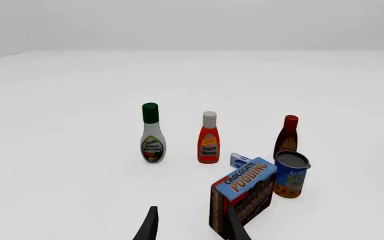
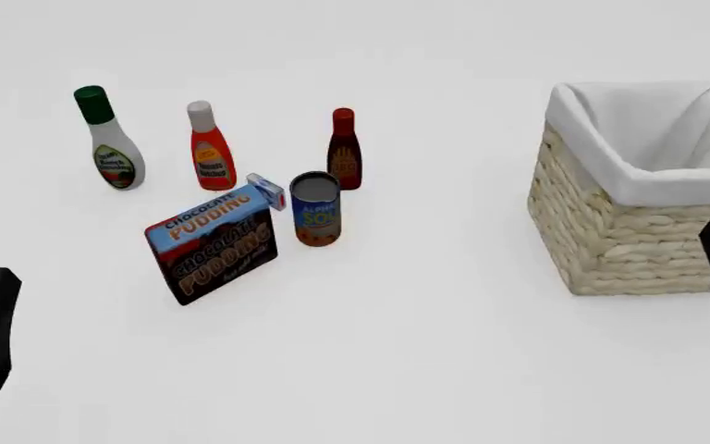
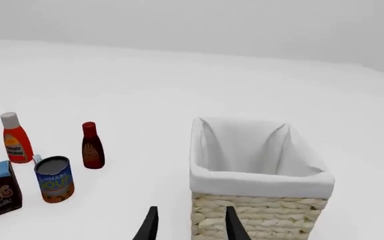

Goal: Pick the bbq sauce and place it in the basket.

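The bbq sauce [image 2: 344, 149], a small dark reddish-brown bottle with a red cap, stands upright behind a blue soup can; it also shows in the left wrist view [image 1: 287, 136] and the right wrist view [image 3: 92, 145]. The wicker basket [image 2: 627, 231] with white lining stands at the right, also in the right wrist view [image 3: 259, 210]. My left gripper [image 1: 190, 225] is open and empty, low at the near left, far from the bottle. My right gripper [image 3: 188, 224] is open and empty, just in front of the basket's near wall.
A white bottle with green cap [image 2: 108, 139], an orange-red bottle with white cap [image 2: 210, 148], a blue soup can [image 2: 315, 209], a chocolate pudding box [image 2: 212, 243] and a small blue-white carton [image 2: 266, 191] stand around the bbq sauce.
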Available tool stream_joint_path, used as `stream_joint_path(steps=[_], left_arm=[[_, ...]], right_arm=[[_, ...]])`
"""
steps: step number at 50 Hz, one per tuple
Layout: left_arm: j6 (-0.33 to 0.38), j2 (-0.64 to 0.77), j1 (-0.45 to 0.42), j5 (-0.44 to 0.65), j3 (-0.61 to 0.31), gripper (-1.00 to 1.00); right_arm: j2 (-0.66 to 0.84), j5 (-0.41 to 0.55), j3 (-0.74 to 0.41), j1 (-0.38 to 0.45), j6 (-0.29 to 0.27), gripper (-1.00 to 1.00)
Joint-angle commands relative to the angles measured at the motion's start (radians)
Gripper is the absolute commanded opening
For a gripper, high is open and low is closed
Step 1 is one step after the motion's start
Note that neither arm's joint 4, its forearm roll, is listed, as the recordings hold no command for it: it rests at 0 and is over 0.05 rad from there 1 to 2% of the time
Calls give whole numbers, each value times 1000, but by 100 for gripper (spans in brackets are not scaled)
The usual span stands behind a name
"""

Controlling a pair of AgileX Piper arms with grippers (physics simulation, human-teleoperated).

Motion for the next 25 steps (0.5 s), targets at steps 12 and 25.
stream_joint_path(steps=[12, 25], left_arm=[[0, 0, 0, 0, 0, 100], [0, 0, 0, 0, 0, 100]], right_arm=[[284, 119, -344, 131, -83, 100], [504, 181, -537, 176, -40, 100]])
